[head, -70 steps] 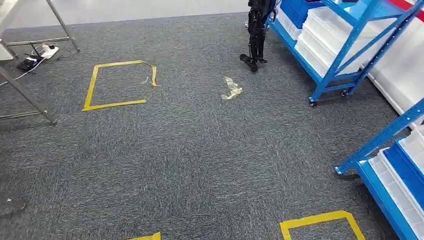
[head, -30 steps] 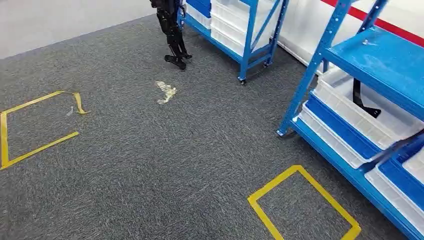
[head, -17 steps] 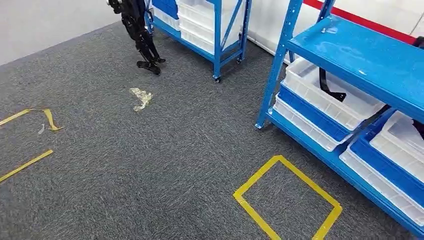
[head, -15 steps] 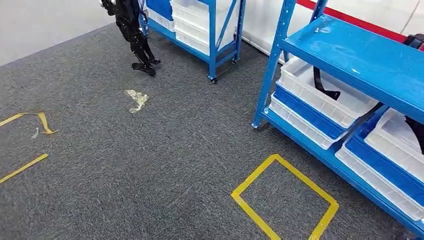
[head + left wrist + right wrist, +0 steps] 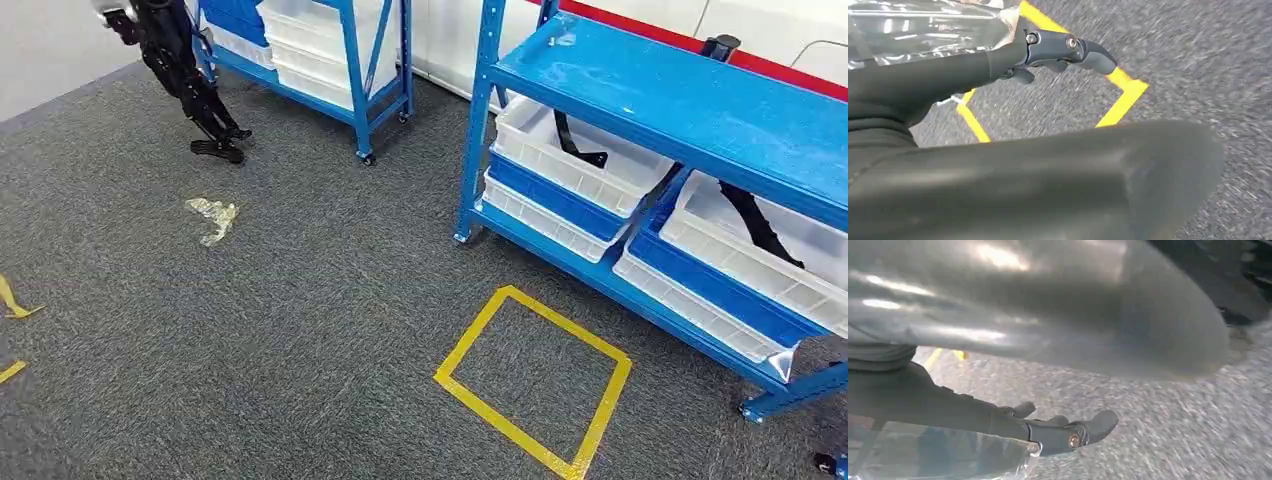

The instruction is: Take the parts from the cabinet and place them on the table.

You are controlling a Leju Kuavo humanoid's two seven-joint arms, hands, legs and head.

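Observation:
A blue shelf cabinet stands at the right in the head view. On its lower level sit two white bins, each with a black part: one part in the left bin, a longer one in the right bin. My left hand hangs over the carpet with its fingers stretched out and nothing in them. My right hand hangs the same way, holding nothing. Both hands are far from the cabinet.
A yellow tape square marks the grey carpet in front of the cabinet. A second blue rack with white bins stands at the back. Another robot's black legs are at the far left, with crumpled plastic on the floor nearby.
The camera has turned to the right. The blue cabinet with its bins has come further into the picture and the yellow square has shifted to the middle.

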